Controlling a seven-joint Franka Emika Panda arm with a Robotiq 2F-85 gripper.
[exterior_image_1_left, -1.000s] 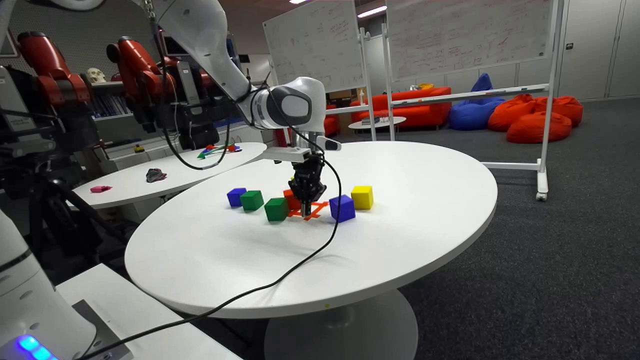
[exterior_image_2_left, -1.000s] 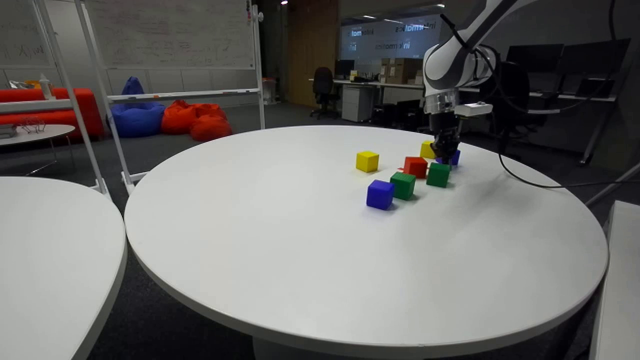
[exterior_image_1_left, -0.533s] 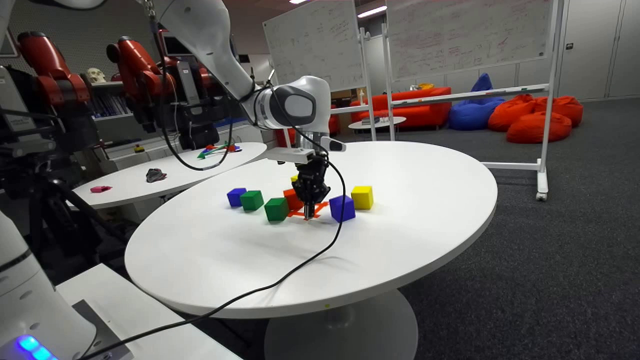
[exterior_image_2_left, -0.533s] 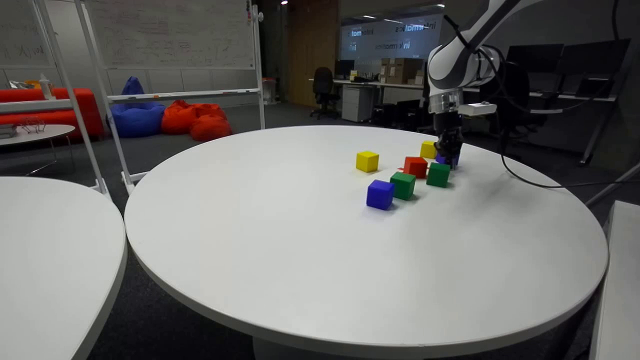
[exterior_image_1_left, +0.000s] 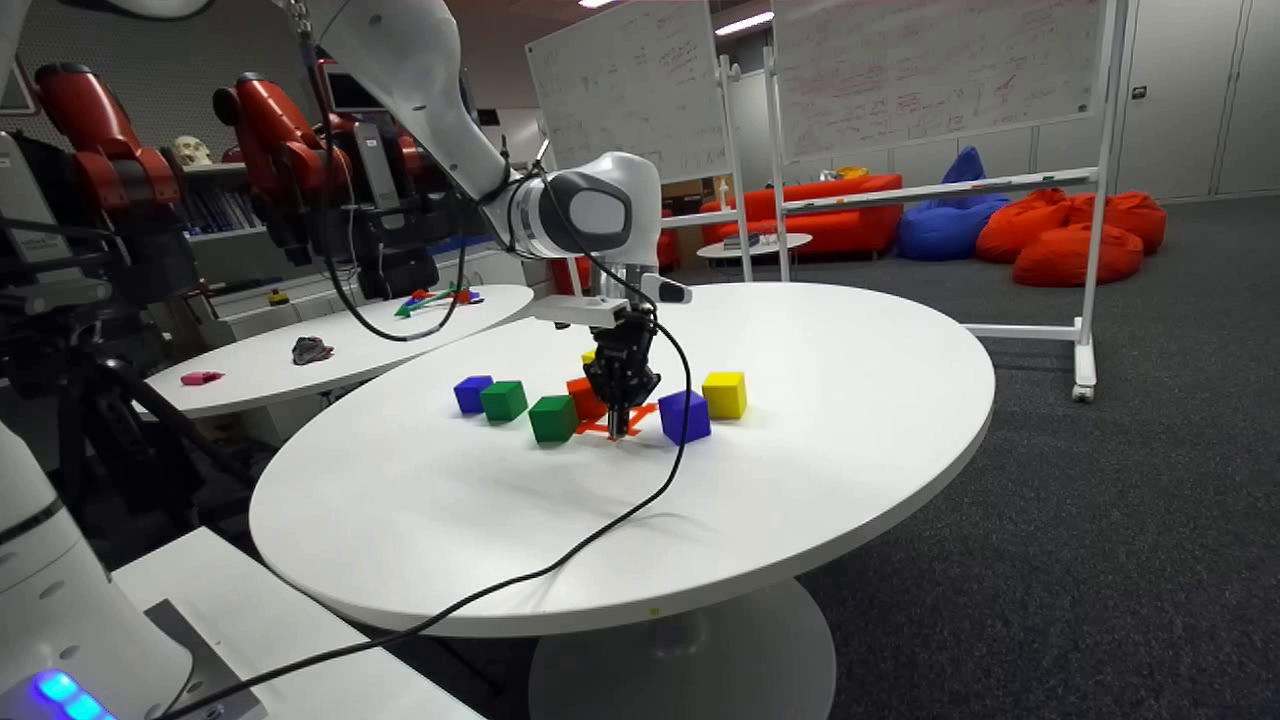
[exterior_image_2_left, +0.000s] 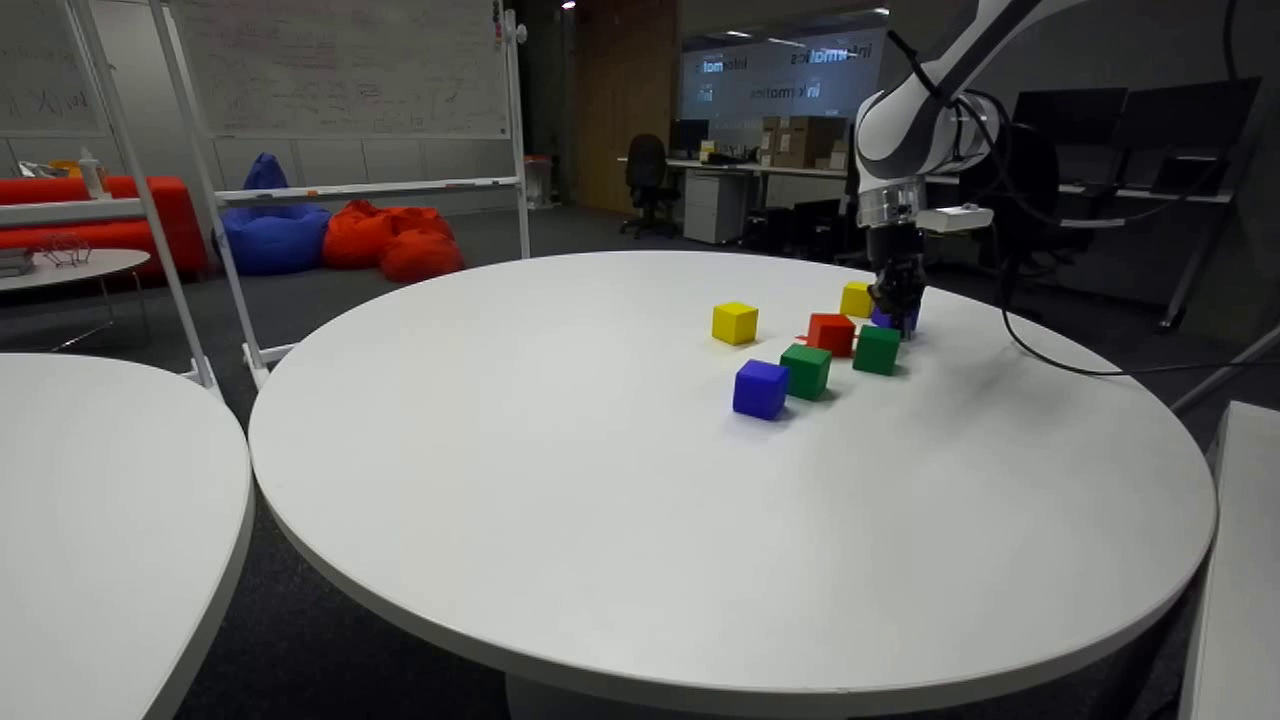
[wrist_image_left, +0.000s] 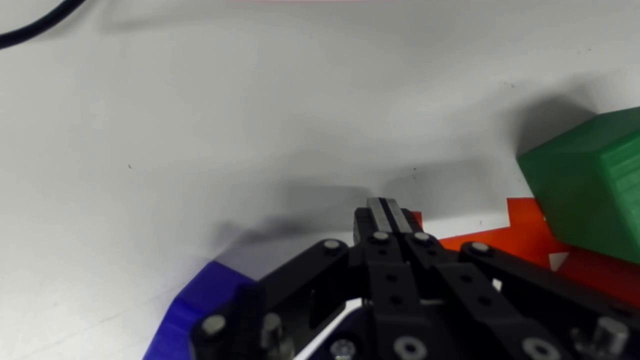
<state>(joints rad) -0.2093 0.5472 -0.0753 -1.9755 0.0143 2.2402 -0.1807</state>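
Observation:
My gripper (wrist_image_left: 389, 200) points down with its jaws pressed together and nothing between them. Its fingertips stand low over the white table, beside flat orange-red tape (wrist_image_left: 525, 232). In an exterior view, the gripper (exterior_image_1_left: 618, 432) sits between a green cube (exterior_image_1_left: 553, 418) and a blue cube (exterior_image_1_left: 686, 417), apart from both. A red cube (exterior_image_1_left: 587, 398) lies just behind it, partly hidden, touching or nearly touching the green one. The wrist view has the green cube (wrist_image_left: 570, 185) at right and the blue cube (wrist_image_left: 195, 300) at lower left, partly covered by the gripper.
A yellow cube (exterior_image_1_left: 725, 395) stands by the blue one. Another green cube (exterior_image_2_left: 805, 371) and blue cube (exterior_image_2_left: 760, 389) sit side by side, with a second yellow cube (exterior_image_2_left: 735, 323) farther off. A black cable (exterior_image_1_left: 560, 560) hangs from the arm across the round table (exterior_image_1_left: 800, 480).
Over the first half second the gripper shifted slightly to the right in both exterior views, away from the green cube. Since then it has held still; the cubes have not moved.

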